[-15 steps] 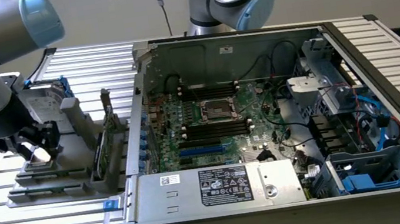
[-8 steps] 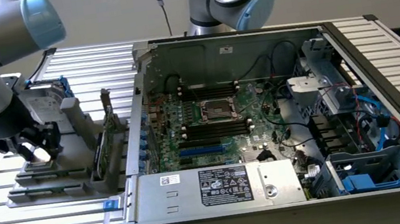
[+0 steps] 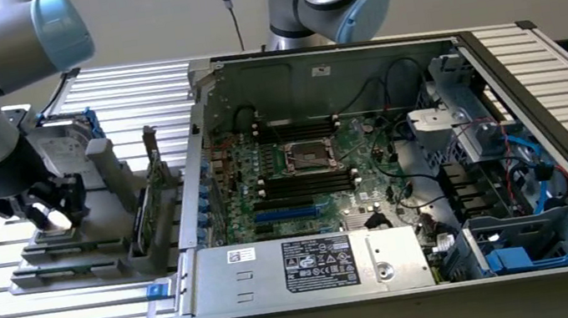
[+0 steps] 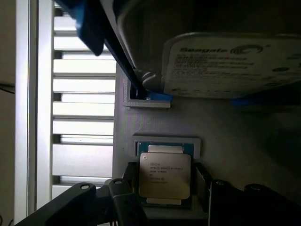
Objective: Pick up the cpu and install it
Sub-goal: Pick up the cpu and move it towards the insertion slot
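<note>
Now | cpu (image 4: 164,172) in holder recess (image 4: 196,145) | gripper (image 4: 165,194) jaws wide astride it, nothing held

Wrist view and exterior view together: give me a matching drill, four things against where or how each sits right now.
1 cpu
2 hard drive
3 socket
4 gripper

A inside the computer case
B lying flat between the fingers
C open, straddling the cpu
D standing upright

Pairs: 1-B, 2-D, 3-A, 4-C
</note>
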Controlling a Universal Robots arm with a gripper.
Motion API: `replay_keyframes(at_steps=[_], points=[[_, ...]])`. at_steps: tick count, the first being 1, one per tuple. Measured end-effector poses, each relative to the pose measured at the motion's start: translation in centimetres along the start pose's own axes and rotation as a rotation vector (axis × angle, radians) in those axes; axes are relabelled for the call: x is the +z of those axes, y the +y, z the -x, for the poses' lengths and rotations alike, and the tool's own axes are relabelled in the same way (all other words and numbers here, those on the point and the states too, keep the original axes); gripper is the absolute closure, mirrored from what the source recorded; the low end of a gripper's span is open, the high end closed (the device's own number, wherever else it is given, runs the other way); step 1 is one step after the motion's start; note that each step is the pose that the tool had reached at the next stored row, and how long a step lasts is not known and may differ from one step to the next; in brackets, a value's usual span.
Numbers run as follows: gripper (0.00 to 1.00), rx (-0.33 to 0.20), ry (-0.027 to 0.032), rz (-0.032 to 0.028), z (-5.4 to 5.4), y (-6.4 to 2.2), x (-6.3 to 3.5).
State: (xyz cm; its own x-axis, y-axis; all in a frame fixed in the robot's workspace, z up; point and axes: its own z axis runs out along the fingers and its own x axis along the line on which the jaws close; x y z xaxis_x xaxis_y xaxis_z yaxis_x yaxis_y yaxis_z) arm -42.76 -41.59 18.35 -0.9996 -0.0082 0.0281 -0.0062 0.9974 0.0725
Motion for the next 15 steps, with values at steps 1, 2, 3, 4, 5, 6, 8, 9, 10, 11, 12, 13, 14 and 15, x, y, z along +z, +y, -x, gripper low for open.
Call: replay_keyframes(at_steps=[1,2,3,4,5,6,8,9,10,11,12,13,14,15], points=[[0.43,0.000,0.0008,0.0000,0.0,0.00,0.00],[0.45,0.000,0.0019,0.0001,0.0,0.00,0.00],[0.45,0.000,0.0030,0.0001,0.0,0.00,0.01],[0.45,0.000,0.0041,0.0002,0.0,0.00,0.01],[0.45,0.000,0.0050,0.0001,0.0,0.00,0.01],[0.45,0.000,0.0055,0.0003,0.0,0.00,0.01],[0.45,0.001,0.0065,0.0011,0.0,0.01,-0.08],[0.45,0.001,0.0072,0.0013,0.0,0.02,-0.19],[0.45,0.001,0.0077,0.0016,0.0,0.03,-0.38],[0.45,0.001,0.0078,0.0017,0.0,0.05,-0.64],[0.45,0.001,0.0078,0.0019,0.0,0.07,-0.97],[0.45,0.001,0.0080,0.0019,0.0,0.10,-1.37],[0.45,0.001,0.0081,0.0018,0.0,0.14,-1.83],[0.45,0.001,0.0081,0.0019,-0.1,0.17,-2.28]])
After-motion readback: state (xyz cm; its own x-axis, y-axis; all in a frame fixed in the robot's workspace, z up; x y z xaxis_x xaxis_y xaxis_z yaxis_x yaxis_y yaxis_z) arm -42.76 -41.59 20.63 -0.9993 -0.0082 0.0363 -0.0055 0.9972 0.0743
